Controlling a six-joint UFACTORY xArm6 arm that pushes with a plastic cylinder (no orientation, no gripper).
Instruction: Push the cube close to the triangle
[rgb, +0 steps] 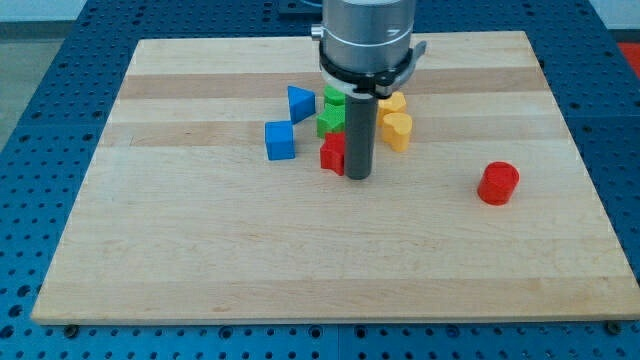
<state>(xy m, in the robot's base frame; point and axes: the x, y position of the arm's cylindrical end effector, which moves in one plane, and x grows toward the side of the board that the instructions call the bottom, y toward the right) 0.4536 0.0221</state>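
A blue cube (281, 140) sits on the wooden board, left of the middle. A blue triangle (299, 103) lies just above and to its right, a small gap apart. My tip (359, 176) is at the end of the dark rod, right of the cube. It stands right against a small red block (332, 153), which lies between the tip and the cube.
Two green blocks (332, 112) sit right of the triangle, partly hidden by the rod. Two yellow blocks (397, 128) lie right of the rod. A red cylinder (498, 183) stands alone at the view's right. The board's edge (330, 320) runs along the bottom.
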